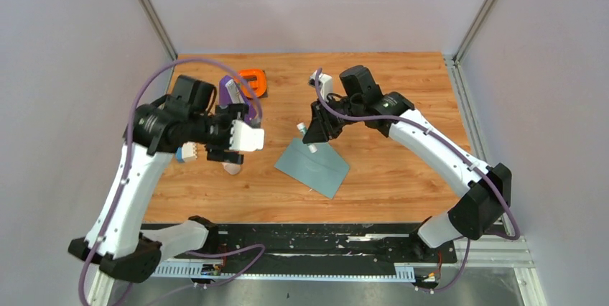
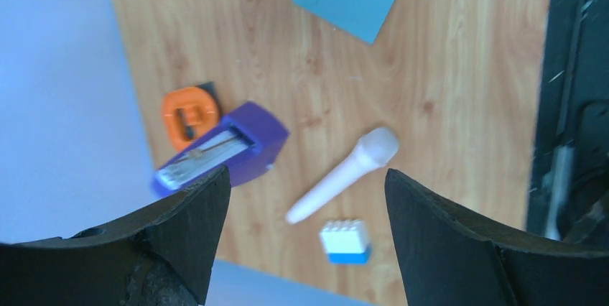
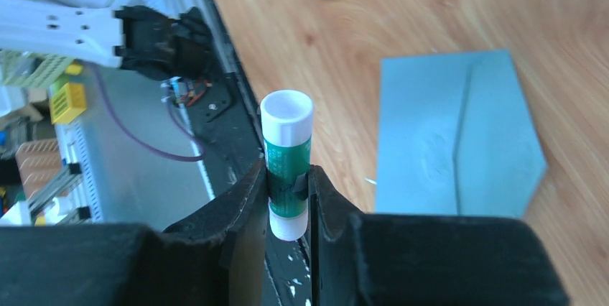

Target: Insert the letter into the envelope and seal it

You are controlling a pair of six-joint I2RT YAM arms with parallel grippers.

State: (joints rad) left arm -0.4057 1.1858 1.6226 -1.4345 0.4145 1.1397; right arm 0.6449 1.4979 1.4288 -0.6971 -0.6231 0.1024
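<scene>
Envelope, position: the envelope (image 1: 312,167) lies flat on the table (image 1: 402,177), turned at an angle. It is near the centre, between the two arms and apart from every other item.
Envelope, appearance: smooth slate blue-green paper. The right wrist view shows one crease line across it and one pointed end. The flap lies open.
Letter: no pale sheet shows in any view. Judged to be inside the envelope already, but this is unconfirmed.
Glue stick: the glue stick (image 3: 287,151) has a green label and white ends. In the top view it hangs at the envelope's far edge; it is held clear of the paper.
Reason for hold: the barrel is gripped across its middle, so one end is free to meet the paper. Judged to be preparation for gluing the flap, the sealing step.
Right gripper: the right gripper (image 3: 289,177) has its jaws clamped on the glue stick.
Left gripper: the left gripper (image 2: 307,180) has its jaws wide apart and holds nothing. It is raised above the table, to the left of the envelope, and is on the move, its jaws still opening.
Surroundings: a purple stapler (image 2: 222,151), an orange item (image 2: 189,113), a pale cylinder (image 2: 345,173) and a white-and-blue block (image 2: 345,240) lie below the left gripper. None is judged to belong to this step.
</scene>
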